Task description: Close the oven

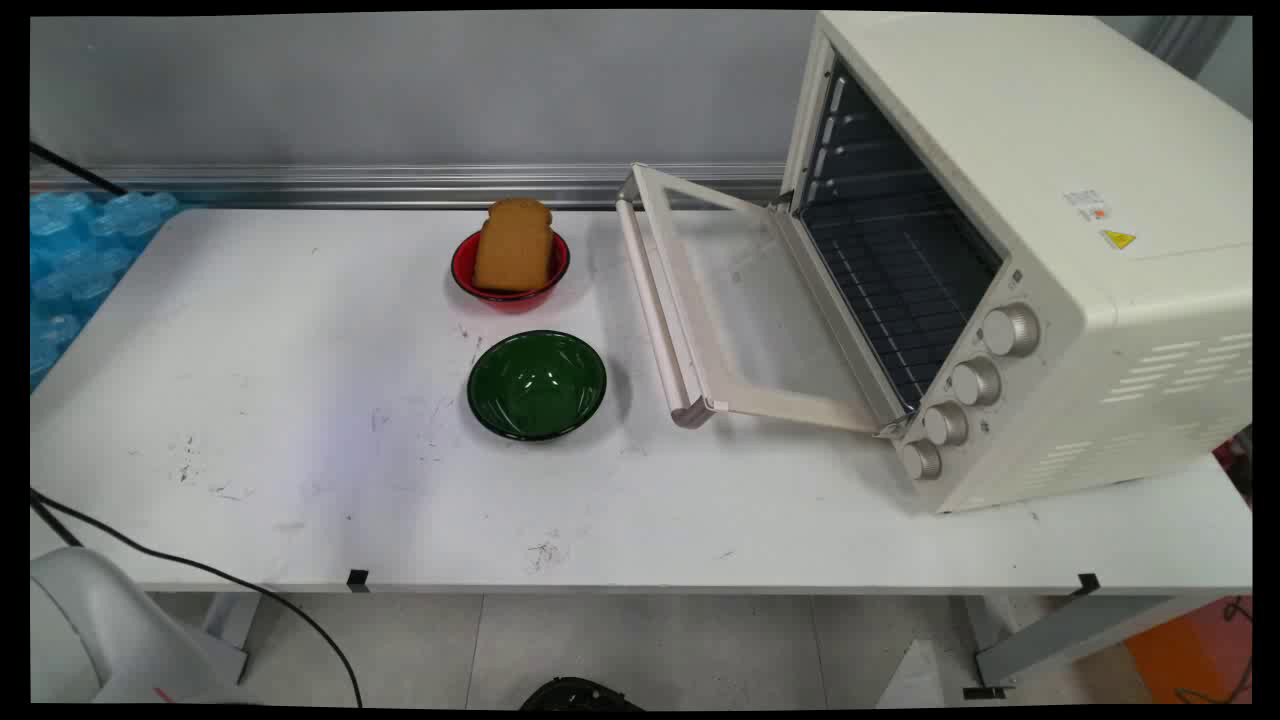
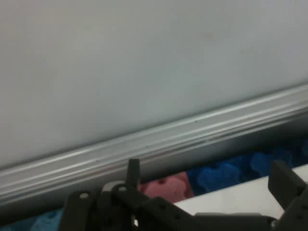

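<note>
The claw [image 2: 208, 177] stands empty with its jaws spread, a wall rail [image 2: 192, 134] and the table [image 2: 231, 198] edge just beyond its fingertips. On the table are two bowls, one red [image 1: 462, 270] and one green [image 1: 537, 385], one brown bread slice [image 1: 514, 247] upright in the red one, and one open oven [image 1: 1050, 150]. Their places relative to the claw cannot be told.

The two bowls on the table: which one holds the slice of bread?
The red bowl, the one farther back toward the wall, holds the bread. The green bowl in front of it is empty.
</note>
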You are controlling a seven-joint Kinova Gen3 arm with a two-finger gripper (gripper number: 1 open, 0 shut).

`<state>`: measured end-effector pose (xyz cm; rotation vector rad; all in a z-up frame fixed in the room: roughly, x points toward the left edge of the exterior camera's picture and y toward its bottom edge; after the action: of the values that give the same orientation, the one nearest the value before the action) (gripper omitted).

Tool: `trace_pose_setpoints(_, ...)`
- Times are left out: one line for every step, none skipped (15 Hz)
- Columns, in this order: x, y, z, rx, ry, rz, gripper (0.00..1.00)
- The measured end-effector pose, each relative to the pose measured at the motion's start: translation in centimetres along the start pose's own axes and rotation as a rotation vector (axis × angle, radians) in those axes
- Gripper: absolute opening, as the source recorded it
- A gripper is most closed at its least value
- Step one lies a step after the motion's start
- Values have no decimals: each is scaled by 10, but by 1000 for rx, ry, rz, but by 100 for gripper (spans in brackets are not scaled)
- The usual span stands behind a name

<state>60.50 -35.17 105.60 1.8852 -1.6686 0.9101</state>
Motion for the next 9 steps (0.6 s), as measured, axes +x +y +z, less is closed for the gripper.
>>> trace_pose_setpoints(0,3,1,-13,-10,7,100)
trace_pose_setpoints(-1,6,1,-33,-23,26,100)
trace_pose_setpoints(-3,10,2,-58,-36,59,100)
trace_pose_setpoints(-4,13,2,-75,-44,83,100)
trace_pose_setpoints(-5,18,3,-102,-54,122,100)
trace_pose_setpoints(-7,21,3,-122,-61,151,100)
trace_pose_setpoints(-8,25,3,-144,-69,181,100)
trace_pose_setpoints(-11,30,3,-174,-81,223,100)
trace_pose_setpoints(-14,35,3,-209,-94,270,100)
